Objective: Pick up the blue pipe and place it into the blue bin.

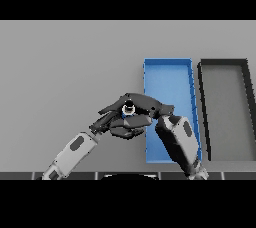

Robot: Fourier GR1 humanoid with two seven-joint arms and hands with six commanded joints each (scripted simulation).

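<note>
Gripping the blue pipe (128,110), right hand (142,104) overlaps blue bin (167,72) edge.

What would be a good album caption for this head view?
Both hands, left and right, meet around a small blue pipe just left of the blue bin; a black bin sits beside it.

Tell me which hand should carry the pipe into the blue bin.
Right. The right hand is curled around the blue pipe beside the blue bin; the left hand sits underneath, farther from it.
</note>
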